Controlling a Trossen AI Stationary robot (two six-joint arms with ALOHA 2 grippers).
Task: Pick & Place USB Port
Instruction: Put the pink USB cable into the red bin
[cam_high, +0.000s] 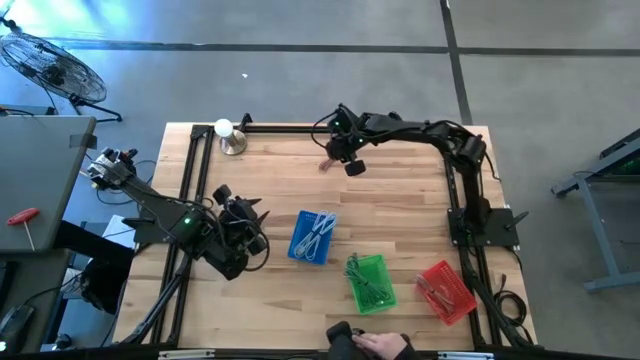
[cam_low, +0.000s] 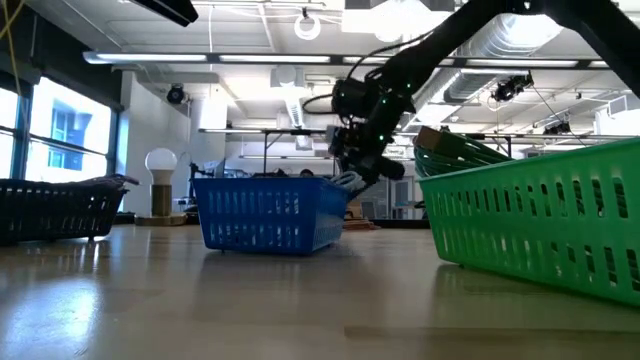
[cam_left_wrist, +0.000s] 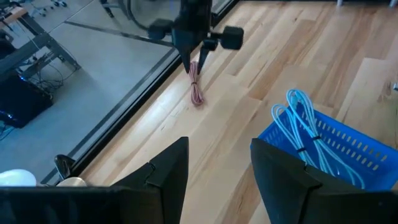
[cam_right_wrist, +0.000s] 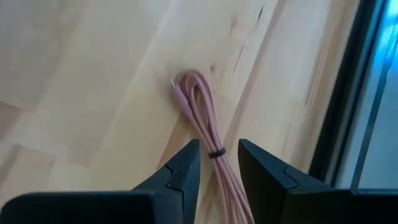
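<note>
A pink cable, coiled into a long bundle (cam_right_wrist: 199, 106) with a dark tie around it, lies flat on the wooden table near its far edge (cam_high: 326, 165). My right gripper (cam_right_wrist: 219, 155) is open right above the bundle and points steeply down. Its two fingers stand on either side of the bundle at the tie, and I see no touch. The left wrist view shows the same gripper (cam_left_wrist: 189, 59) over the bundle's far end (cam_left_wrist: 196, 90). My left gripper (cam_left_wrist: 219, 162) hovers open and holds nothing, above the table's left part, beside the blue basket (cam_high: 312, 237).
The blue basket (cam_left_wrist: 336, 140) holds light-blue cables. A green basket (cam_high: 368, 283) and a red basket (cam_high: 445, 292) with cables stand toward the near right. A lamp bulb (cam_high: 228, 135) stands at the far left. A black frame rail (cam_right_wrist: 348, 93) runs beside the cable. A person's hand (cam_high: 375, 345) rests at the near edge.
</note>
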